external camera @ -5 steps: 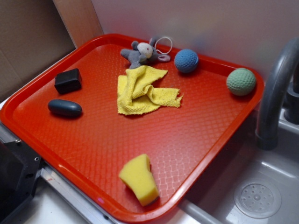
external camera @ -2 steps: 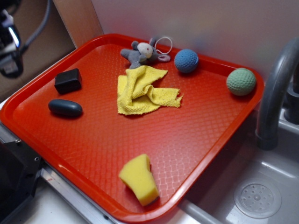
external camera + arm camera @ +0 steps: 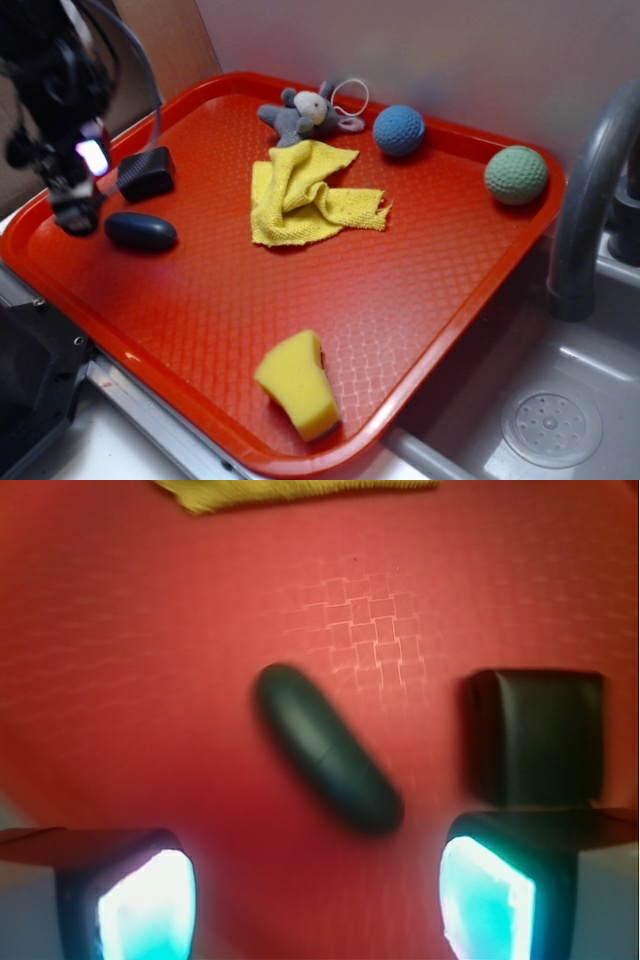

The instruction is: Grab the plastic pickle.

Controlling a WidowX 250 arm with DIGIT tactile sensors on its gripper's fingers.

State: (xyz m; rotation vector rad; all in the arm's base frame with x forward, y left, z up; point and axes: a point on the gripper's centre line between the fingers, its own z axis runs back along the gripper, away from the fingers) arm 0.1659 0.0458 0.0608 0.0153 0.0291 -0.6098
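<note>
Over left side of red tray (image 3: 480,260), hand (image 3: 78,195) has swung in from upper left, now hanging above plastic pickle (image 3: 141,231), fingers (image 3: 130,900) spread apart, empty. Descent looks next. Count: one yellow cloth (image 3: 300,195), one sponge (image 3: 298,385), two balls, one black block (image 3: 146,172), one pickle.

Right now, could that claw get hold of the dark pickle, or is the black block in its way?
Probably yes. The gripper is open just short of the plastic pickle, nothing between them. The black block sits apart, to one side.
</note>
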